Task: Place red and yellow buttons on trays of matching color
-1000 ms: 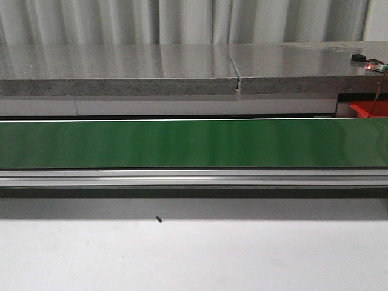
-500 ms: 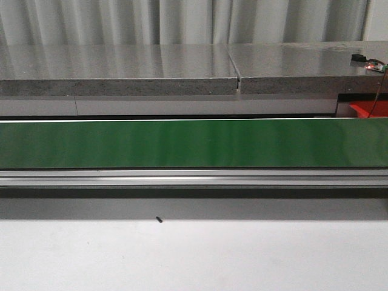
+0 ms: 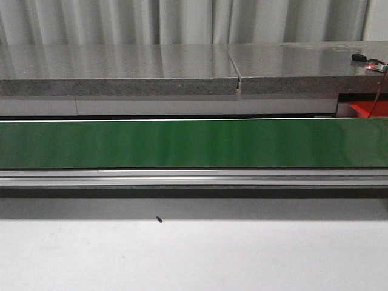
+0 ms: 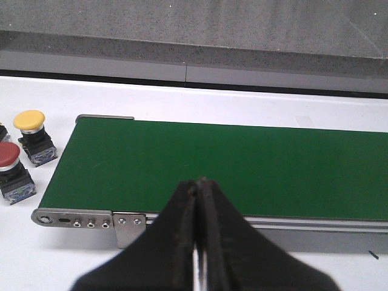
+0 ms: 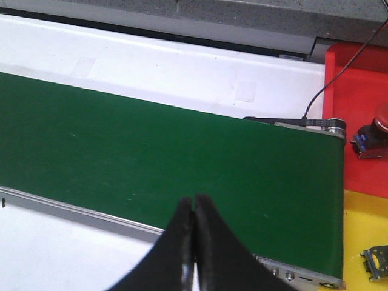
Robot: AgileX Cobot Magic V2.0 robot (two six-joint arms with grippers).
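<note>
Above the green conveyor belt (image 4: 230, 167), the left hand (image 4: 199, 185) hangs clenched and empty, fingertips pressed together, while the right hand (image 5: 193, 203) is likewise clenched on nothing over the belt's far end. Beyond the left hand, a yellow button (image 4: 31, 134) and a red button (image 4: 12, 171) stand side by side on the white counter (image 4: 254, 103), just off the belt's end. Past the right hand lie the red tray (image 5: 357, 109), already holding one button (image 5: 374, 134), and the yellow tray (image 5: 364, 230). Judging by the layout, the left hand should spread its fingers first, then close squarely on a button's body, not its domed cap.
</note>
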